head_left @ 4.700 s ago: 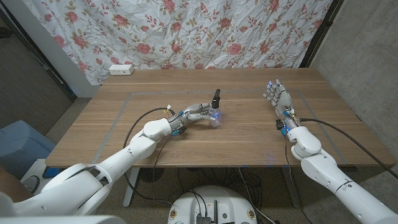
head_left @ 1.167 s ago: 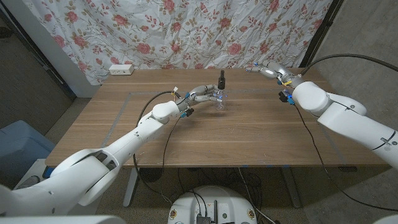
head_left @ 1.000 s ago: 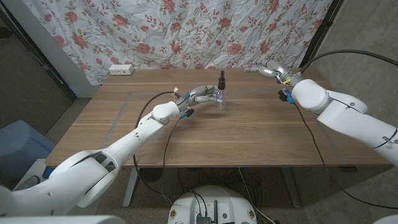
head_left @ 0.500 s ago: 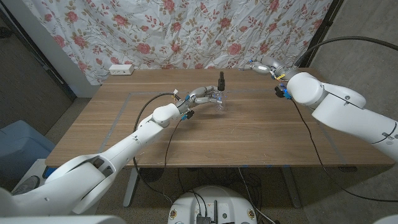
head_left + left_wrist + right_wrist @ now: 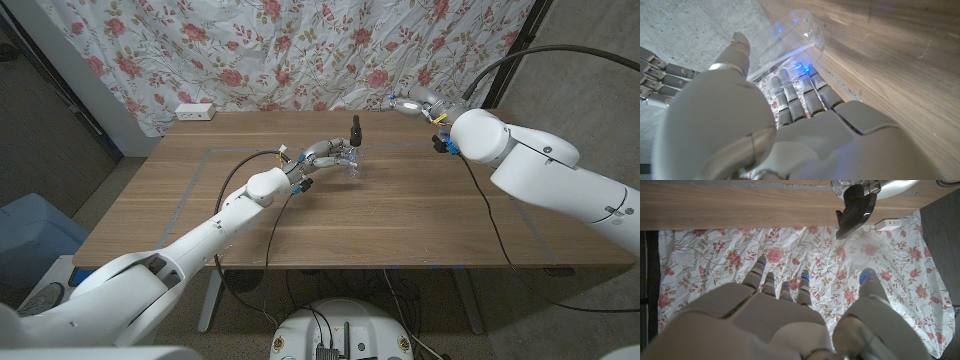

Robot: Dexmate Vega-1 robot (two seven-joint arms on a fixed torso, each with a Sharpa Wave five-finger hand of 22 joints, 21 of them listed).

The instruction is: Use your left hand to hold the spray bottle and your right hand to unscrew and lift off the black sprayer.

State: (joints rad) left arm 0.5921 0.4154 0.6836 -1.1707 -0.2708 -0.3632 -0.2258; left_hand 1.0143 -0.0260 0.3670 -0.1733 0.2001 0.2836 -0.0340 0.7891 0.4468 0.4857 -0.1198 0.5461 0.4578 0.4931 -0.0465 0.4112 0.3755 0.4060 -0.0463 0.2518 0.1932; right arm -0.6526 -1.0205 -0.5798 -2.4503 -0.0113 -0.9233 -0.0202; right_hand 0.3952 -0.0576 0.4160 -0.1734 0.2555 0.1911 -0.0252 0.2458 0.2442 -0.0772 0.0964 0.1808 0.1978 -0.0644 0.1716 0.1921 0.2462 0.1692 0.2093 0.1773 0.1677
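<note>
- The small clear plastic spray bottle is held upright above the wooden bench, near the middle of its far edge, with the black sprayer on top and not yet unscrewed.
- The left robot hand grips the bottle's body from the side; in the left wrist view its fingers wrap the clear wall.
- The right robot hand hangs over the bench's far edge, close to the sprayer, just beyond it and to its right. It holds nothing, and the right wrist view shows its fingers spread apart, with the sprayer ahead of them.
- A white power strip lies at the far left corner; a floral curtain hangs behind.
- Risks, as I judge them:
  - The bottle looks light and thin-walled, so a hard squeeze could buckle it, while a loose hold could let it spin with the cap.
  - The right robot hand comes in from the side; a knock on the tall sprayer could tip the bottle in the left hand's hold.
  - The sprayer head is small, so the fingers may slip off while twisting.
  - Lifting before the thread is free would drag the bottle up.
</note>
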